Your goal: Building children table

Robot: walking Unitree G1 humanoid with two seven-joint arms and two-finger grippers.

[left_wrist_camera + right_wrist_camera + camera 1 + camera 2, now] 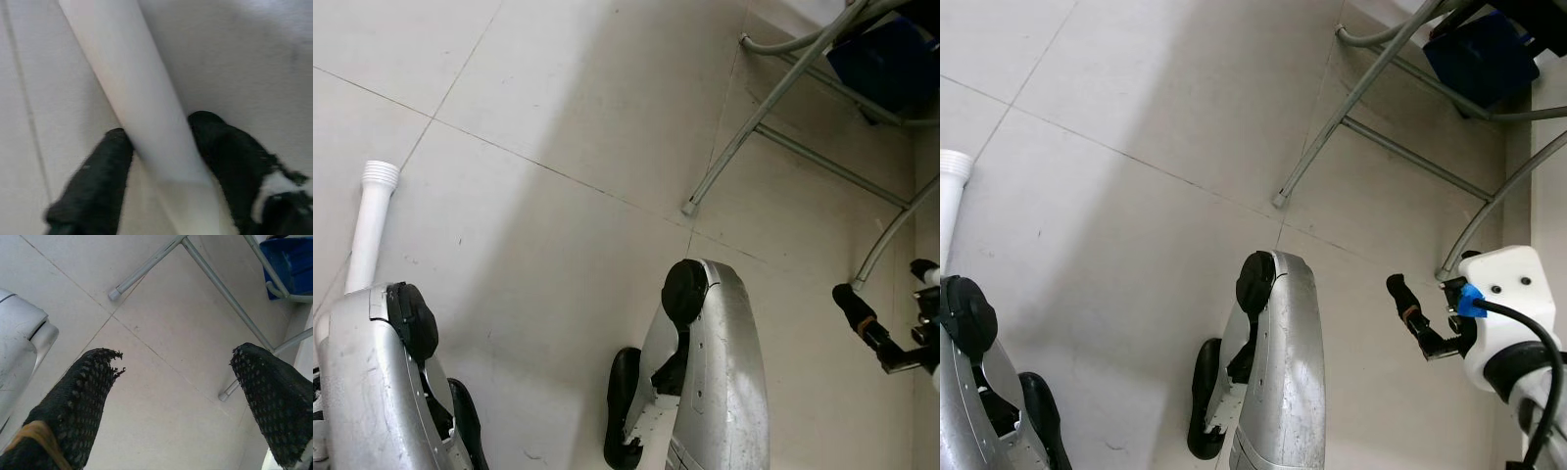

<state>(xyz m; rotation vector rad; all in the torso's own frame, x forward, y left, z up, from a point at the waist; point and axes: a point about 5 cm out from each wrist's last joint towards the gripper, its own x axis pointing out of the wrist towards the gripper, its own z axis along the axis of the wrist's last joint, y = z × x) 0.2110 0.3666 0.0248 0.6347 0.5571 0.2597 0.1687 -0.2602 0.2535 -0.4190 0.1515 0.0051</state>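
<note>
A white plastic table leg (pixel 369 230) with a ribbed threaded end points away from me at the far left, above the tiled floor. In the left wrist view my left gripper (pixel 164 142) is shut on this white leg (pixel 142 103), one black finger on each side of the tube. My right gripper (pixel 173 396) hangs low at the right with its two black fingers (pixel 80 396) spread wide apart and only floor between them; one finger (pixel 862 318) shows in the eye views.
A grey metal tube frame (pixel 773 98) stands on the floor at the upper right, with a dark blue object (pixel 891 54) behind it. My silver legs (pixel 710 362) and black feet (pixel 625 406) fill the lower part. Pale floor tiles (pixel 558 117) spread ahead.
</note>
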